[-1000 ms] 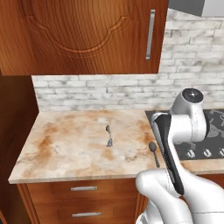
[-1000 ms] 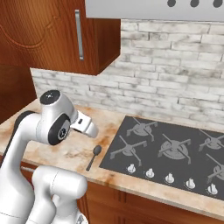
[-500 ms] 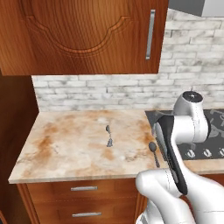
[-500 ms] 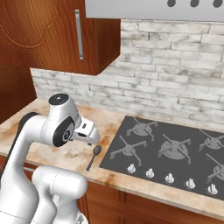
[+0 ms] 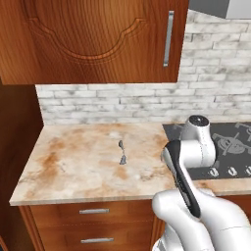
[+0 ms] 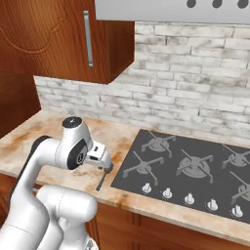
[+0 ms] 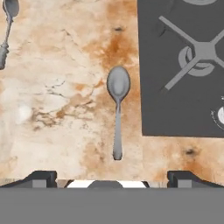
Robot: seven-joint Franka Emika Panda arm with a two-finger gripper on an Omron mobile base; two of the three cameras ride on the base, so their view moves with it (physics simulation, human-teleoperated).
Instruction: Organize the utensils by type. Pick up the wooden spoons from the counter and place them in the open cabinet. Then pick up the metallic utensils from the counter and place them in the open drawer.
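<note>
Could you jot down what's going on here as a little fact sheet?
setting: kitchen counter beside a black cooktop
gripper: open, hovering above a spoon
nearest utensil: slim silver spoon, lying flat by the cooktop's edge
other utensil: small darker spoon, further left on the counter
held: nothing
overhead cabinet: door closed

On the one marbled counter (image 5: 73, 166) lie two small metal spoons, a slim silver spoon (image 7: 117, 109) and a darker spoon (image 5: 121, 152), beside one black cooktop (image 6: 195, 166), under one closed wall cabinet (image 5: 93, 39), above two closed drawers (image 5: 93, 212).
</note>
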